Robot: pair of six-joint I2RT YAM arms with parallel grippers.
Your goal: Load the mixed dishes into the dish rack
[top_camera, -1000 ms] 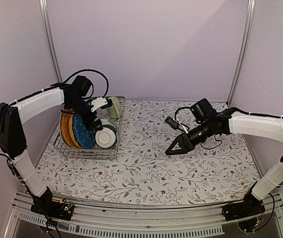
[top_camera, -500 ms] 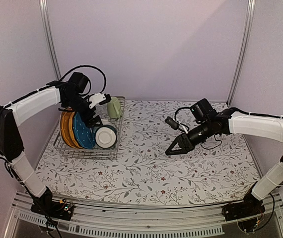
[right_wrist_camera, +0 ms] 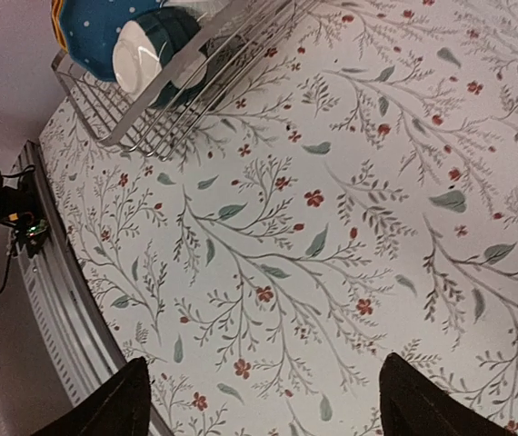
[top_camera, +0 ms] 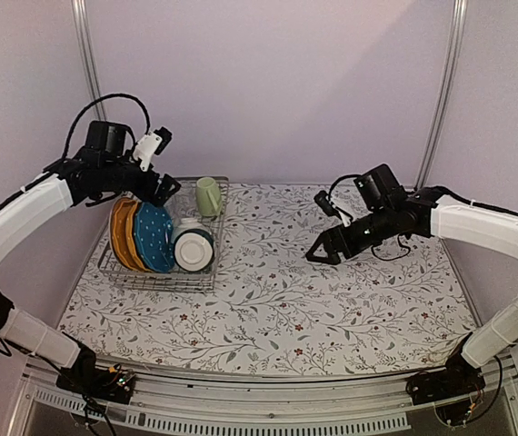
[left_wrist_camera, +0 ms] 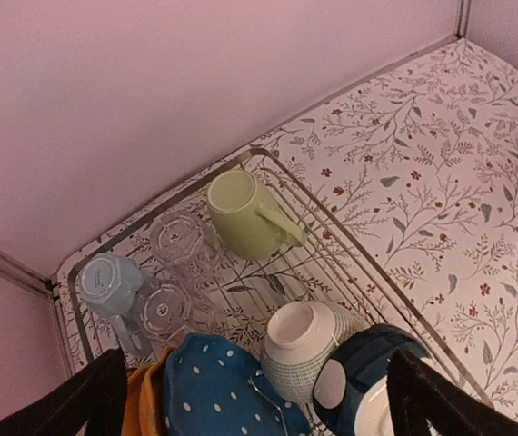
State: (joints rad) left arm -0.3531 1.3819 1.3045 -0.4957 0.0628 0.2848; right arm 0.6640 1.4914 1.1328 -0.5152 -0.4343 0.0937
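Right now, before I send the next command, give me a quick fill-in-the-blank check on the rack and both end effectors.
1. The pale yellow-green mug sits ____ the silver wire dish rack.
2. The scalloped plate beside the teal bowls is the ____ dotted one.
3. The left end effector hangs above the rack with its jaws ____.
4. The right end effector, over the floral table, holds ____.

Missing words: inside; blue; open; nothing.

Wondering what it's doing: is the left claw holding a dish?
No, the left gripper hangs open and empty above the dish rack.
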